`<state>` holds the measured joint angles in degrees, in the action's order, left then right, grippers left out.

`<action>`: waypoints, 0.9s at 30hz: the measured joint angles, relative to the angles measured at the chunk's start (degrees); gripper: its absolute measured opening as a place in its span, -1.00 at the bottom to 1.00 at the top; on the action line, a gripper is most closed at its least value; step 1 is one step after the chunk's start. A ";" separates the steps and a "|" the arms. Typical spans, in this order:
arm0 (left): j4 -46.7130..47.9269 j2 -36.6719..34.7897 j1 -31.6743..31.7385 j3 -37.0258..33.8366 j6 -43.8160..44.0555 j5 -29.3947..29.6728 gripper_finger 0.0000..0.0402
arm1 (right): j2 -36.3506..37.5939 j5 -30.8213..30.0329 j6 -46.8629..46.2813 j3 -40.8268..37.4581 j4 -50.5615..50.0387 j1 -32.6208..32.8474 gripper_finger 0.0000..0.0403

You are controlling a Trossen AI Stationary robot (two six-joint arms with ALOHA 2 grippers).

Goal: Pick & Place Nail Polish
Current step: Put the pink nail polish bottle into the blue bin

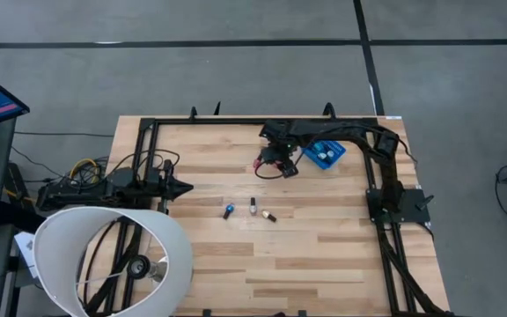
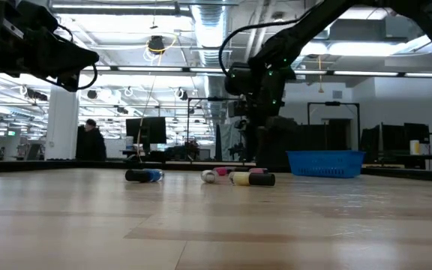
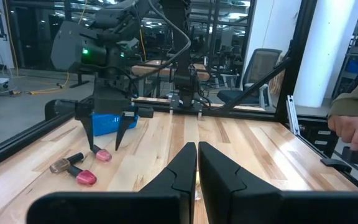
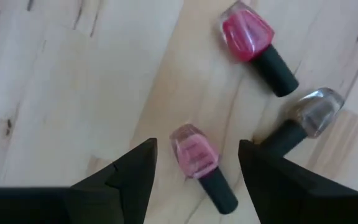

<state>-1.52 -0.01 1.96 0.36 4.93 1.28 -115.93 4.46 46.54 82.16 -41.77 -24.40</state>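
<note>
A pink nail polish bottle (image 4: 194, 155) with a black cap lies on its side on the wooden table. My right gripper (image 4: 197, 149) points down over it, open, one finger on either side, touching nothing. It shows over the table's far middle (image 1: 275, 165). Beside it lie a red bottle (image 4: 248, 32) and a grey-brown bottle (image 4: 309, 112). Nearer the table's middle lie a blue bottle (image 1: 228, 211) and two more bottles (image 1: 253, 207) (image 1: 269, 216). My left gripper (image 1: 183, 186) waits at the left, shut and level.
A blue plastic bin (image 1: 324, 154) holding several bottles stands at the far right, just beyond my right gripper. A large white shade (image 1: 113, 255) covers the near left corner. A person's hand (image 3: 353, 124) shows beyond the table's edge. Bare wood lies along the near side.
</note>
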 joint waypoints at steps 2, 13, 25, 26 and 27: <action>-0.01 0.00 0.00 -0.02 0.01 -0.02 -0.94 | -1.27 -0.55 -0.11 0.07 1.33 -0.04 0.05; 0.04 0.00 0.00 -0.02 0.00 -0.02 -0.94 | -1.70 -1.69 -1.63 0.01 1.25 -0.02 -0.02; 0.00 0.00 0.00 -0.02 0.01 -0.02 -0.94 | -1.75 -1.72 -22.04 0.72 4.44 0.71 -0.02; 0.00 0.00 0.00 -0.02 0.01 -0.02 -0.94 | -1.76 -2.26 -24.32 1.37 4.18 0.68 0.00; 0.00 0.00 0.00 -0.02 0.00 -0.02 -0.94 | -1.56 -3.77 -26.69 2.07 3.76 0.68 0.01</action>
<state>-1.52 -0.01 1.96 0.34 4.93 1.26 -117.48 0.69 19.85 84.23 -38.01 -23.73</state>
